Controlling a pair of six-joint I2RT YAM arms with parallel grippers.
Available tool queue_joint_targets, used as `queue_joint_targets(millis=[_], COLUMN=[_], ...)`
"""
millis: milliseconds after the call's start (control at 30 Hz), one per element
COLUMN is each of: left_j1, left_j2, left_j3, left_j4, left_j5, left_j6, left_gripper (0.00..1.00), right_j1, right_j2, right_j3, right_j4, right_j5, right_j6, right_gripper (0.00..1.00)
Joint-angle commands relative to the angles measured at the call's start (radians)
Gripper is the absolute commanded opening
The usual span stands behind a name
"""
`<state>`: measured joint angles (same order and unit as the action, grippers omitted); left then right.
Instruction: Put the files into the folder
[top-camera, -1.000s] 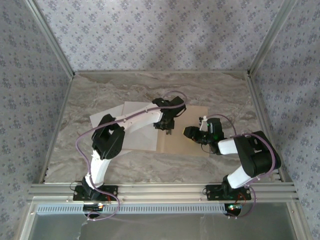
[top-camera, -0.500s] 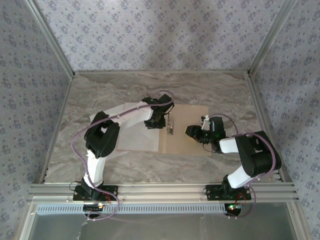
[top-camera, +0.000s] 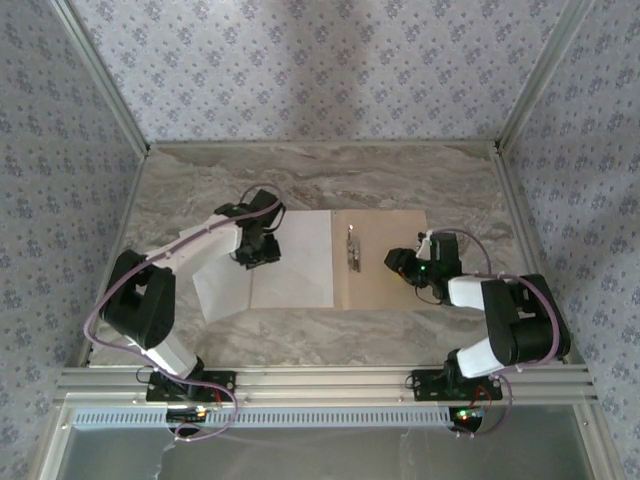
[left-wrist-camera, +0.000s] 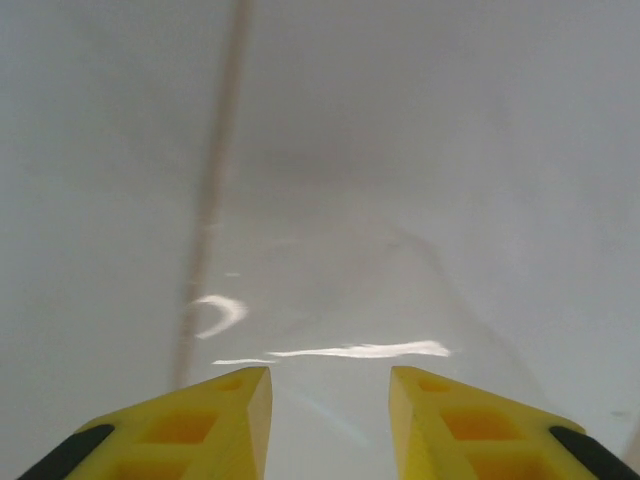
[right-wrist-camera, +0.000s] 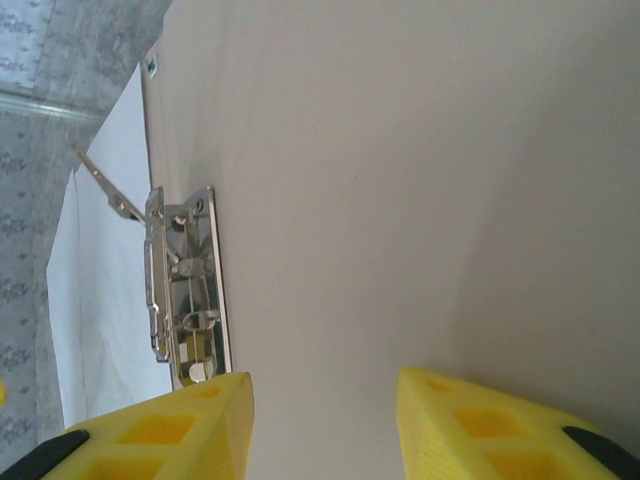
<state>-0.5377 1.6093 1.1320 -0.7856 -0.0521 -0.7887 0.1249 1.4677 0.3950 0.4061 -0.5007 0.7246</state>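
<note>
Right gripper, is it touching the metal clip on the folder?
Apart. The top external view shows a strip of bare folder between the right gripper and the clip, with the gripper over the right leaf.

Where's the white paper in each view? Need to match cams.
Top external: files centre-left, directly left of the clip.
Left wrist: files under and ahead of the left hand.
Right wrist: files at the left edge, beyond the clip.
Landmark: the clip.
</note>
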Motion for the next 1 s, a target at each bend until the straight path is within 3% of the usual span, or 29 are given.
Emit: queue_joint_targets(millis=[0,200,367,733,967], left_j1=[0.039,0.158,0.273,0.347,0.36], left_j2=[-0.073,-0.154,-0.16,-0.076,0.046], left_j3=[-0.081,-0.223,-0.3,-0.252,-0.152], left_j4=[0.019,0.064,0.101,0.1,0.017], left_j5=[0.06,0.138,0.195,0.111,0.026], left_j6=[0.039,0.079,0.1,0.271,0.403], left_gripper=[0.39,0.6,0.65,0.66,0.66], right_j1=[-0.047,-0.136,-0.166,-0.123,0.032], right_j2=[0.014,0.034,0.035,-0.111,-0.188], right_j3=[0.008,0.049,0.086,0.174,0.257], right_j4=[-0.187,-0.221,-0.249,-0.389,-0.427], right_j5=[0.062,0.016,-0.01,-0.026,0.016], right_j6=[-0.032,-0.073,-0.075,-0.041,0.018], right_gripper=[0.44,0.44,0.44,0.45,0.46])
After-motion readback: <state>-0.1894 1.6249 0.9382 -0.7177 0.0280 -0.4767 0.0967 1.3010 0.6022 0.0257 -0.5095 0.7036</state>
